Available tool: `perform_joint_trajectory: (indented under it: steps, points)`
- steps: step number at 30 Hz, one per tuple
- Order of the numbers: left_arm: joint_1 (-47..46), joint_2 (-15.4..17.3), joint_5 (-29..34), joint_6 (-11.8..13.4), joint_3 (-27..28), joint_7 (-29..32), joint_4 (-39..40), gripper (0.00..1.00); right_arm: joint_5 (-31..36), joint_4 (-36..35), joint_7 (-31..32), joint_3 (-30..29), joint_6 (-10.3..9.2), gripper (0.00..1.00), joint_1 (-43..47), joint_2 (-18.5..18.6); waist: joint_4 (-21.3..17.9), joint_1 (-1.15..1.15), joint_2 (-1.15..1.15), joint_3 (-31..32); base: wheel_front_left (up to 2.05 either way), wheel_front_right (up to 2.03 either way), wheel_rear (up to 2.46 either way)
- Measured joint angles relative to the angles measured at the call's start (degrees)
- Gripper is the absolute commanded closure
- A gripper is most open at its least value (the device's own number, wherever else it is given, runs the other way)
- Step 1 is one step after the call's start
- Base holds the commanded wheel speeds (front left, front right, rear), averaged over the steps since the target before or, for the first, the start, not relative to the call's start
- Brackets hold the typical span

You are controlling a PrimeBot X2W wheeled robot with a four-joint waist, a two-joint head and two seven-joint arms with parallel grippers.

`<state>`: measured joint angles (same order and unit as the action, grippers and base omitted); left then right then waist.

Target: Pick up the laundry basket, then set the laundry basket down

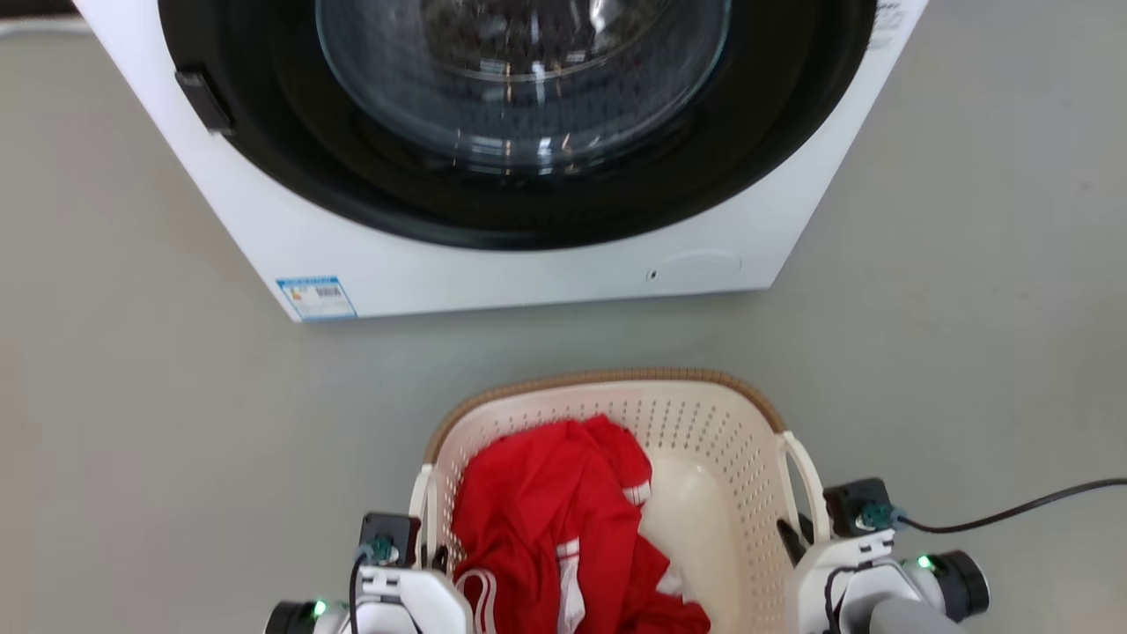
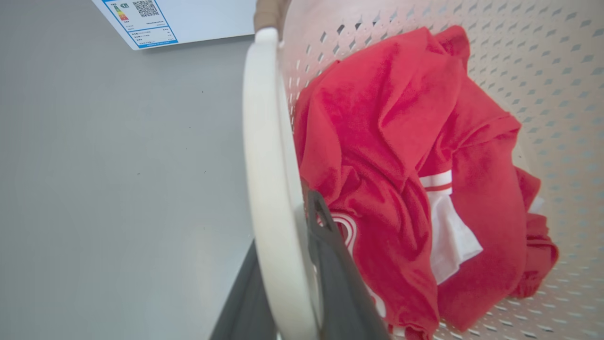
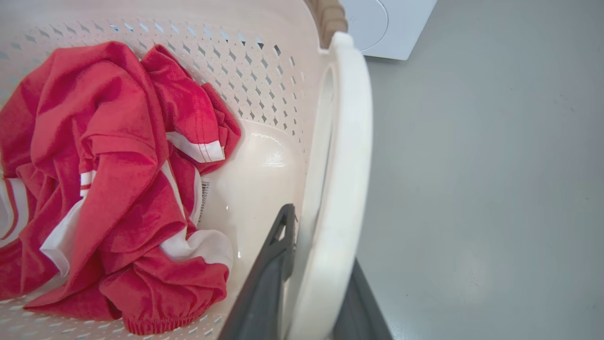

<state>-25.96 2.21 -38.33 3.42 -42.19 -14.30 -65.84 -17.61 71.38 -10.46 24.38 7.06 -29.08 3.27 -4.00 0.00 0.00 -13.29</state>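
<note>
Bright, even, diffuse light fills all three views; the grey floor (image 1: 132, 396) carries only a faint soft shade along the foot of the washing machine (image 1: 528, 282). Its door glass (image 1: 528, 79) throws streaky reflections, and a small glare spot sits on the laundry basket (image 3: 269, 158) bottom. In both wrist views the nearest stretch of handle (image 2: 269, 212) is soft, and wide-angle distortion bows the edges

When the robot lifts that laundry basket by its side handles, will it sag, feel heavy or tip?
Probably light: the laundry basket is perforated plastic holding only red clothing. Likely fairly stiff, though the thin handles may flex. The clothing lies towards the left gripper, so it might tilt slightly that way.
</note>
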Motion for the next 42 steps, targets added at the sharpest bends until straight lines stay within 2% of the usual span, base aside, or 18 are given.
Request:
perform_joint_trajectory:
  steps: [9,20,42]
  points:
    - [3.33,0.32,-3.43,-0.67,-5.64,0.19,-0.98,1.0,-3.35,-0.18,2.25,3.77,-0.01,1.0,4.17,0.05,-0.66,0.0,0.0,5.97,0.0,0.0,0.0]
    - [6.38,0.9,-7.98,-0.62,-10.92,0.68,-1.05,1.0,-6.82,-0.73,3.41,7.28,-0.07,1.0,7.97,0.22,0.37,0.0,0.0,11.36,0.0,0.0,0.0]
    - [6.81,1.43,-15.0,1.21,-18.7,1.14,-0.01,1.0,-8.81,-0.33,3.94,9.79,-0.08,1.0,8.26,0.65,-0.08,0.0,0.0,12.0,0.0,0.0,0.0]
